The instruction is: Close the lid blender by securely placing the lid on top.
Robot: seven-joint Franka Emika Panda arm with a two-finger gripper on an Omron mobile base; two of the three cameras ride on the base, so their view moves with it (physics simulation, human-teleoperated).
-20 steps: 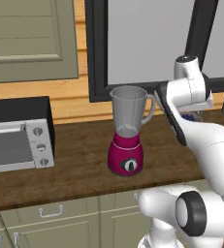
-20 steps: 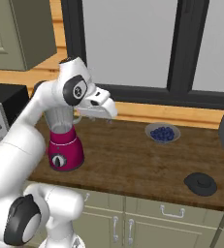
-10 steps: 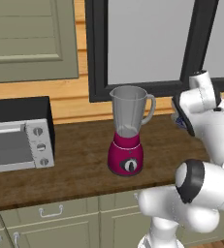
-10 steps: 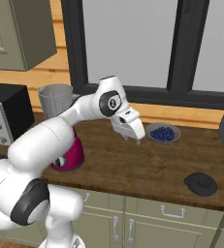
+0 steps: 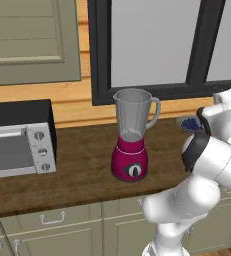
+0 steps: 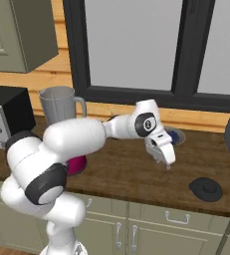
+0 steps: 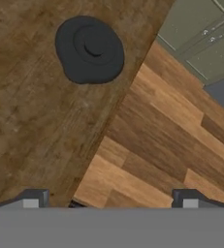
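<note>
The arm is stretched out to the right over the counter [image 6: 136,172], and the gripper [image 6: 166,160] is pointed down with its fingers spread wide and nothing held. The lid [image 6: 205,189] is seen flat near the counter's front edge, well apart from the blender [image 5: 132,135], whose jar is uncovered

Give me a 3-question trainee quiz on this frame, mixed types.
1. True or false: the lid sits on the blender.
2. The gripper is: A) shut on the lid, B) open and holding nothing, C) inside the jar.
3. Which surface carries the lid?

Key: 1. False: the jar's mouth is open. 2. B. 3. The wooden counter, near its front edge, right of the gripper in the right base view.
</note>
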